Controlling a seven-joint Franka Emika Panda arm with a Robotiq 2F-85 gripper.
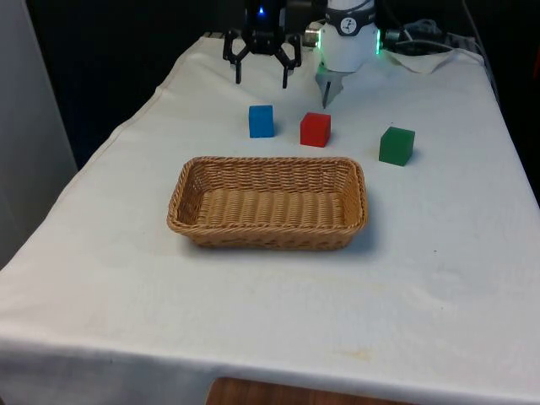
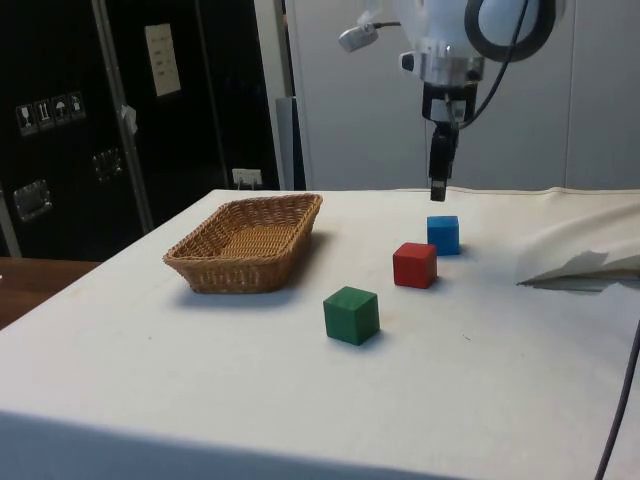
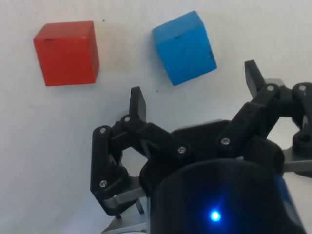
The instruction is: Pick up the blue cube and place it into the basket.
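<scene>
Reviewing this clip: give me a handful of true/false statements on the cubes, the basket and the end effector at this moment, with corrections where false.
1. The end effector is open and holds nothing. True.
2. The blue cube lies inside the basket. False: it sits on the white cloth, beyond the basket.
3. The red cube stands between the blue cube and the green cube. True.
4. The end effector touches the blue cube. False: in the side view it hangs above the cube, apart from it.
5. The basket holds the green cube. False: nothing lies in the basket; the green cube stands on the cloth.
</scene>
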